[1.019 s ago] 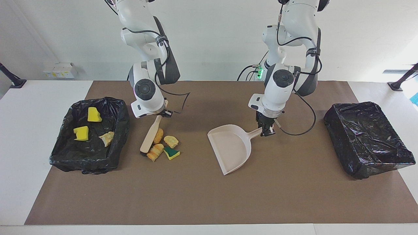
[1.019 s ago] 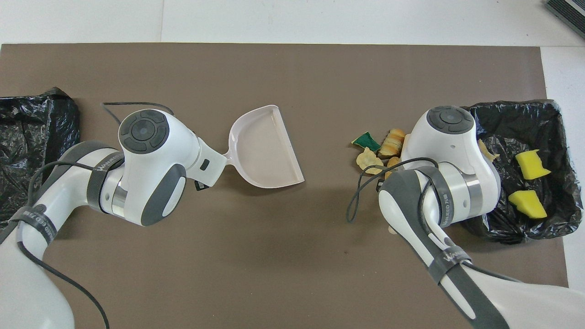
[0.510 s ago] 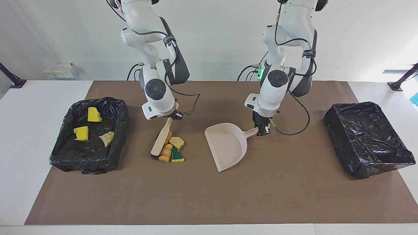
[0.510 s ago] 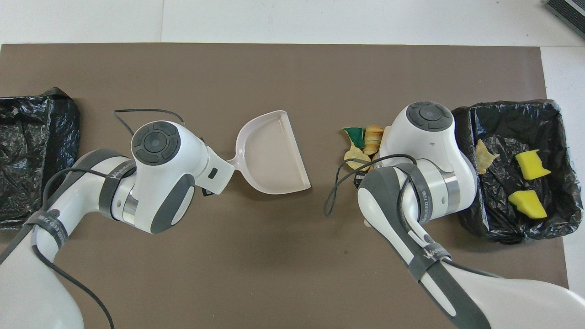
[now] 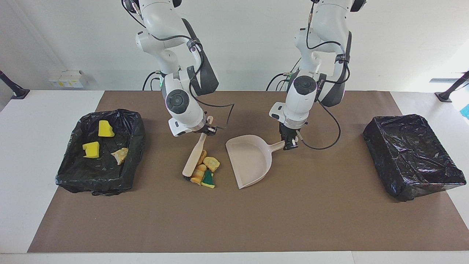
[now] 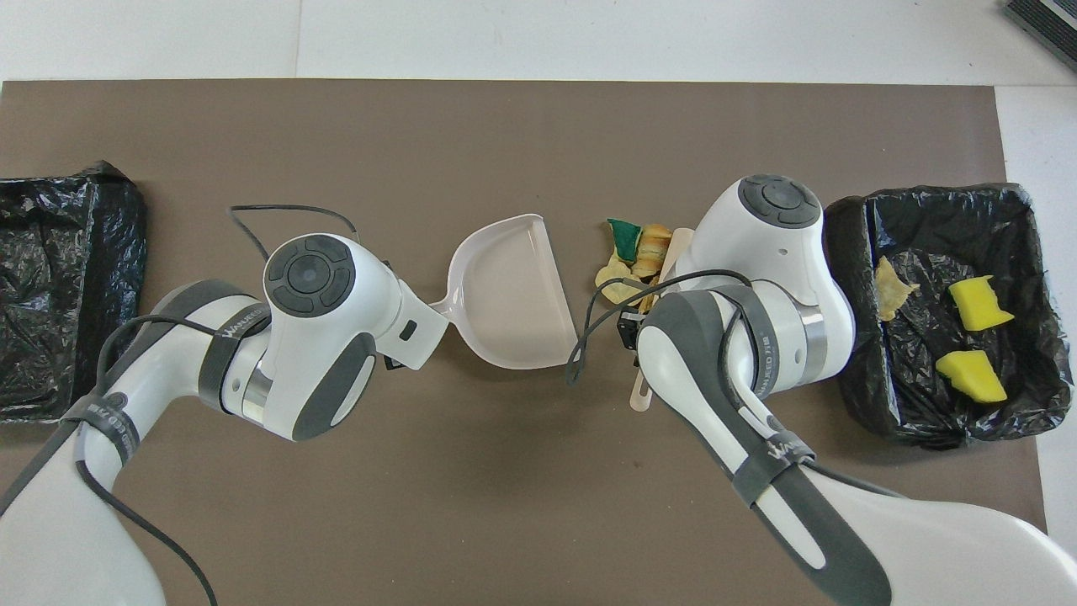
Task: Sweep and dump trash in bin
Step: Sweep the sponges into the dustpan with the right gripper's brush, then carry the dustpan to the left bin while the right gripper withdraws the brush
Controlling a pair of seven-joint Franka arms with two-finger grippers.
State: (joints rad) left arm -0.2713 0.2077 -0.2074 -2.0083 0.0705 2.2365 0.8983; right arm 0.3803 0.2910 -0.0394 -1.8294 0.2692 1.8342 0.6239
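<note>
- While right gripper (image 5: 208, 129) stays clamped on the brush (image 5: 194, 159) handle, brush head sits on the mat (image 5: 234, 220), touching a pile of four trash scraps (image 5: 206, 171).
- Pile is between the brush and the dustpan (image 5: 249, 159), just beside the pan's open edge.
- Left gripper (image 5: 289, 143) is closed on the dustpan handle; pan is down on the mat.
- Three more scraps (image 5: 99, 143) lie in the black-lined bin (image 5: 135, 124) at the right arm's end.
- Second black-lined bin (image 5: 414, 156) sits at the left arm's end.
</note>
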